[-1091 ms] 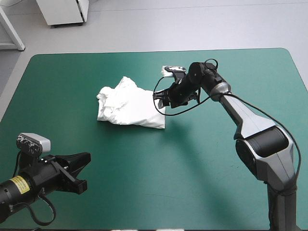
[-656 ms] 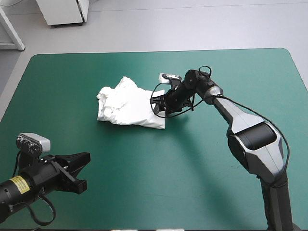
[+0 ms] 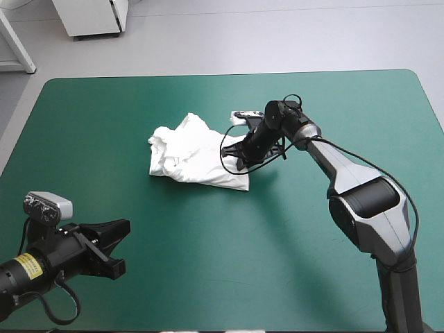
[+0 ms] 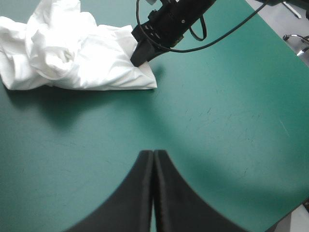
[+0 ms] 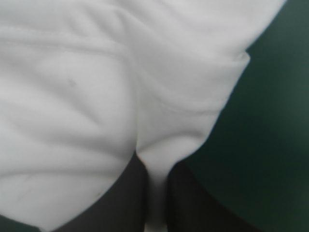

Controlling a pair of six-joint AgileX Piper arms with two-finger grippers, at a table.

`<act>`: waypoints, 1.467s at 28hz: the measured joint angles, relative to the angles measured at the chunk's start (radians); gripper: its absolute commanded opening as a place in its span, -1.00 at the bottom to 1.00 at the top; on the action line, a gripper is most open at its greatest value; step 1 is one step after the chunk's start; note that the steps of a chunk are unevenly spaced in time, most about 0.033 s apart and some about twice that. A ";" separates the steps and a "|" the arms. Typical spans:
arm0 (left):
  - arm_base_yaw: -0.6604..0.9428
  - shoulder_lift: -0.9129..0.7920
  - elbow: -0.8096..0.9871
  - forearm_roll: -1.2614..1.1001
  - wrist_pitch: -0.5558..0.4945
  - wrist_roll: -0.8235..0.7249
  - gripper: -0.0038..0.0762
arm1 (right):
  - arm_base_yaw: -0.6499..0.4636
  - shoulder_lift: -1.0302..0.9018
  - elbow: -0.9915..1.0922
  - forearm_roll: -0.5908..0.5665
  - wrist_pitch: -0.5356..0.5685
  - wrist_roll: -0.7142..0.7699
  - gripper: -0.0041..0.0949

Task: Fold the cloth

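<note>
High view: T-shirt (image 3: 195, 156), a soft white crumpled heap, sits mid surface (image 3: 312, 250), toward the far edge. Right gripper (image 3: 241, 164) clamped on its right corner. Left gripper (image 3: 121, 232) pressed together, near front-left corner.

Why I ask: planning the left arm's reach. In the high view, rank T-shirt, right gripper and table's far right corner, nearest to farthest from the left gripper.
From the left gripper:
1. T-shirt, ahead, mid-table.
2. Right gripper, at the T-shirt's right end.
3. Table's far right corner, beyond both.
</note>
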 measured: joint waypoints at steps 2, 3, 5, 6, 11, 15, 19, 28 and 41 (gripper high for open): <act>0.000 0.000 0.000 0.001 0.000 0.000 -0.93 | -0.020 -0.016 0.000 -0.082 0.039 0.007 -0.95; 0.000 0.000 0.000 0.002 0.000 0.000 -0.93 | -0.044 -0.022 0.000 -0.108 0.052 0.014 -0.95; 0.000 0.000 0.000 0.002 -0.001 0.000 -0.93 | -0.114 -0.033 0.000 -0.167 0.088 0.018 -0.95; 0.000 0.000 0.000 0.002 -0.001 0.000 -0.93 | -0.161 -0.039 0.002 -0.199 0.106 0.018 -0.95; 0.000 0.000 0.000 0.002 -0.001 0.000 -0.93 | -0.312 -0.077 0.005 -0.252 0.124 0.019 -0.95; 0.000 0.000 0.000 0.002 -0.001 0.000 -0.93 | -0.427 -0.109 0.005 -0.292 0.128 0.019 -0.95; 0.000 0.000 0.000 0.002 -0.001 0.000 -0.93 | -0.533 -0.121 0.005 -0.346 0.128 0.020 -0.95; 0.000 0.000 0.000 0.002 -0.001 0.000 -0.93 | -0.719 -0.121 0.006 -0.482 0.131 0.021 -0.95; 0.000 0.000 0.000 0.002 -0.015 0.000 -0.93 | -0.922 -0.121 0.006 -0.484 0.133 0.007 -0.44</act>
